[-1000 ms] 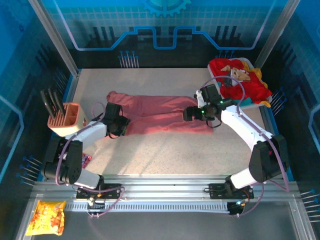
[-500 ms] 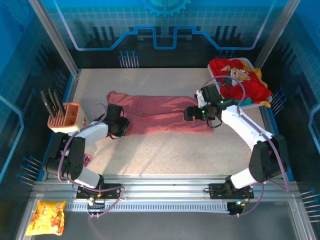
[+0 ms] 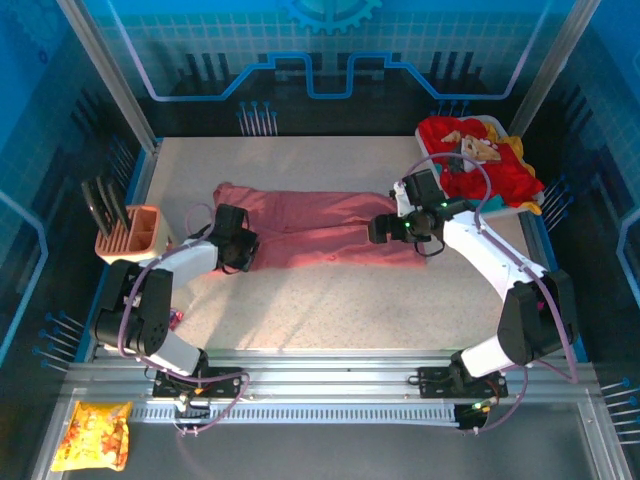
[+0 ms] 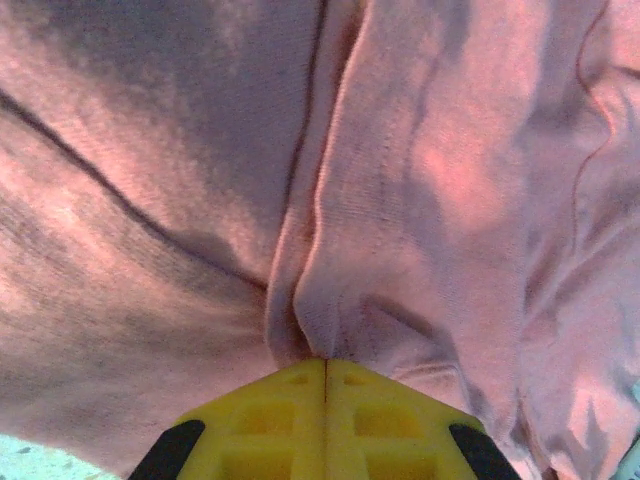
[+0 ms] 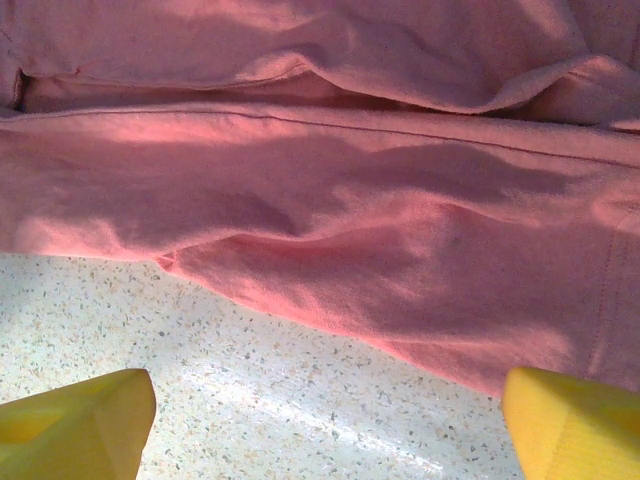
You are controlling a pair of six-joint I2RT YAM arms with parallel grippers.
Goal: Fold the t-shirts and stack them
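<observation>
Our left gripper (image 4: 325,368) pinches a fold of the pink shirt (image 3: 320,228) lying on the table (image 3: 330,300), ready to lift; our right gripper (image 5: 320,420) hangs wide over its near hem, likely to grab there too.

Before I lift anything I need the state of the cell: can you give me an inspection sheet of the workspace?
Surface: speckled table, bare near the arms.
Job's things: pink t-shirt spread across the middle, creased; red and yellow shirts heaped at far right.
Clutter: orange holder with dark tools at left edge; snack bag below the rail, front left.
Grippers: left gripper fingers shut on a pink fold; right gripper open over the shirt's near edge.
Cables: purple cable looped along each arm.
Surroundings: blue enclosure panels; metal rail in front.
</observation>
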